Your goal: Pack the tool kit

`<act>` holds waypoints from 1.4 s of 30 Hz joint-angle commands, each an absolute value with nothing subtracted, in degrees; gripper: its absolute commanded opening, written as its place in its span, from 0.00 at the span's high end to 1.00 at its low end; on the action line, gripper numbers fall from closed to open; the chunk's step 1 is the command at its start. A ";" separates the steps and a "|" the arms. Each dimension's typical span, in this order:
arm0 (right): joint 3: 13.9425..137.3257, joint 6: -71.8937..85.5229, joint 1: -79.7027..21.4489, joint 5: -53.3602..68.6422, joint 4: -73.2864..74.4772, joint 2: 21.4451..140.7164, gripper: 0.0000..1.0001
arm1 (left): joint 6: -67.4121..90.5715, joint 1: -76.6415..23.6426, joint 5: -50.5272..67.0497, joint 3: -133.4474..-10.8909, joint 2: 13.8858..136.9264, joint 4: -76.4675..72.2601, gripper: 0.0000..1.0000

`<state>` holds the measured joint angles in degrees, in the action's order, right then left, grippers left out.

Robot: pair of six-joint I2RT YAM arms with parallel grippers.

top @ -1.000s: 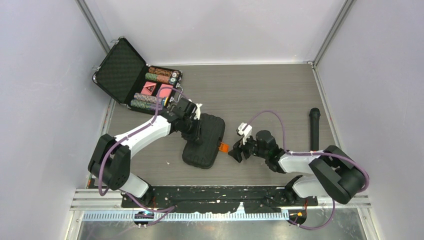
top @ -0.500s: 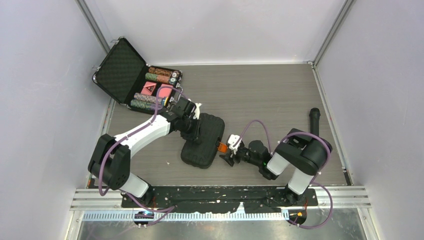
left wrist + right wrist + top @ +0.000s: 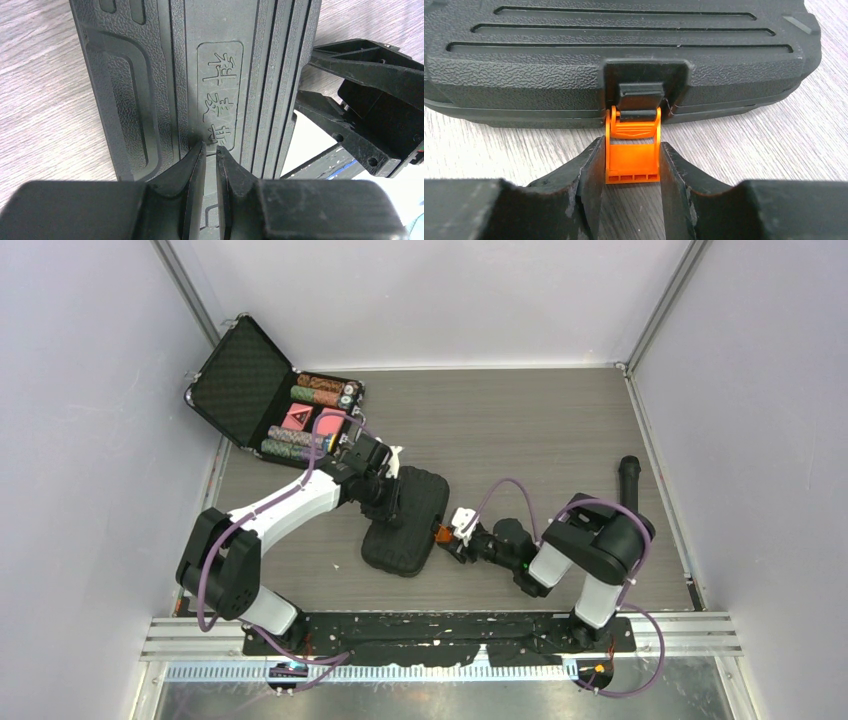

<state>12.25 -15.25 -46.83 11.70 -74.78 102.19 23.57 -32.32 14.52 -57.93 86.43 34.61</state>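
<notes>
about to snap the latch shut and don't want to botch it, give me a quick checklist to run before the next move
1. Lid of the tool kit closed: ok, only a thin seam shows.
2. Tips of the left gripper resting on the lid: ok.
3. The orange latch fastened: not ok, it sticks out unhooked.
4. The right gripper centred on the latch: ok, a finger against each side.
5. All tools inside: cannot tell, the case is closed.

The tool kit [image 3: 549, 70] is matt pebbled plastic, its latch [image 3: 632, 155] smooth orange plastic.
</notes>
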 commanded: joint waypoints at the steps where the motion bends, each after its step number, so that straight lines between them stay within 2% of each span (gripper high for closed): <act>1: 12.77 -15.96 -47.02 12.37 -67.45 96.31 0.80 | 21.45 -31.12 7.59 -55.83 87.53 37.52 0.81; 7: 17.12 -17.10 -47.02 15.18 -44.38 82.09 0.84 | 21.19 -31.13 7.32 -55.97 87.97 37.77 0.81; 12: 23.38 -18.78 -47.02 16.90 -31.47 77.14 0.83 | 21.18 -31.20 7.78 -55.96 88.02 37.46 0.81; 20: 31.18 -15.81 -46.99 18.51 -24.77 78.36 0.81 | 21.42 -31.18 8.73 -56.06 87.74 37.18 0.81; 23: 33.54 -13.57 -47.05 19.76 -21.90 77.69 0.77 | 21.44 -31.20 8.65 -55.84 87.55 37.21 0.81; 32: 45.80 -8.21 -47.07 20.99 -5.33 79.26 0.70 | 21.60 -31.26 9.48 -56.37 88.17 36.87 0.81; 42: 51.81 -1.87 -46.76 16.62 -2.29 83.65 0.71 | 21.88 -31.26 9.66 -55.93 87.55 36.58 0.81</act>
<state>50.61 -5.43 -46.83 18.87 -4.29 83.46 23.53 -31.73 14.39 -57.93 86.32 35.11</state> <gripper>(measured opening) 0.275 0.187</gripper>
